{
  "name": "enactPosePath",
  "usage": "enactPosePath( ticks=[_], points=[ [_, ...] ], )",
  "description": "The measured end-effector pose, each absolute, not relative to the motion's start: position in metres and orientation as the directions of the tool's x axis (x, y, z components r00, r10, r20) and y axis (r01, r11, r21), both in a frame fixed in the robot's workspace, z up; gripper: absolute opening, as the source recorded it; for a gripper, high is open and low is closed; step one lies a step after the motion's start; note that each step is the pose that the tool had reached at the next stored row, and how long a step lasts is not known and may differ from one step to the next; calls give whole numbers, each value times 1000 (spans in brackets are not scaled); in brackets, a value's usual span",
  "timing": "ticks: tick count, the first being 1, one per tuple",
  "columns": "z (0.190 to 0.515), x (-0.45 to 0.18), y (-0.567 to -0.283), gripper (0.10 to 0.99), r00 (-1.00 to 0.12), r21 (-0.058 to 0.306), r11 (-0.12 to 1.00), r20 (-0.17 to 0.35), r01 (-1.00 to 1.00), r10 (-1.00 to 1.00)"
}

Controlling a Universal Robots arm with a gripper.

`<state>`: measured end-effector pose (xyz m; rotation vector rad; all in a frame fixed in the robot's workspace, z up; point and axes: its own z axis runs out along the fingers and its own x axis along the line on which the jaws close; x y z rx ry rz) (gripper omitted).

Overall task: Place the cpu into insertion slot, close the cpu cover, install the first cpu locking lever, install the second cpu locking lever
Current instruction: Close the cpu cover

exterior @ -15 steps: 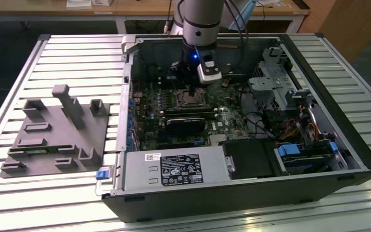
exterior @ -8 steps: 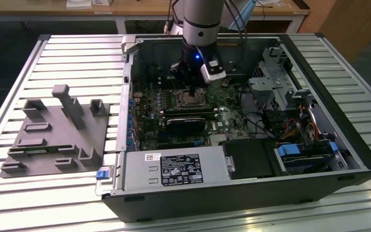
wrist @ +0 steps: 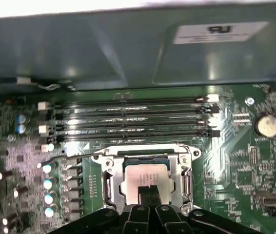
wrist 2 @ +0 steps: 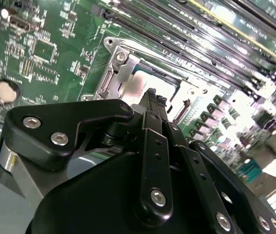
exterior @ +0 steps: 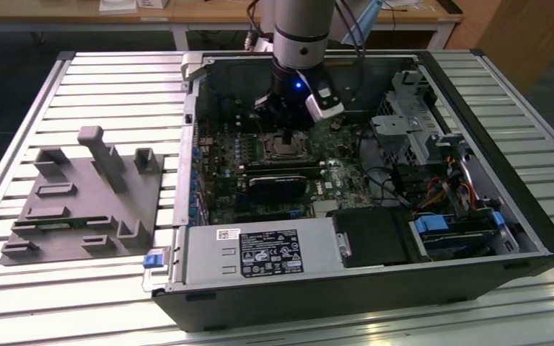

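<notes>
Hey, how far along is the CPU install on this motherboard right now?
Done: the cpu lies flat in the insertion slot, and the cpu cover seems to be down around it. In hand: the gripper, shut and empty, has its tips over one edge of the cpu. Left: one thin locking lever juts out sideways, apparently unlatched; whether the second is latched I cannot tell.

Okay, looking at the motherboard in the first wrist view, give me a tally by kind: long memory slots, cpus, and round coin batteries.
long memory slots: 4
cpu: 1
coin battery: 1
Total: 6
</notes>
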<state>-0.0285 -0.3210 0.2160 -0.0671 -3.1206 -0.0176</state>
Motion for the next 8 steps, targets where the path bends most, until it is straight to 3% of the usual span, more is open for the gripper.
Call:
enactPosePath(
  ticks=[8],
  points=[
    [216, -28, -321, 106, -999, 11, 999, 17, -43, -43]
  ],
)
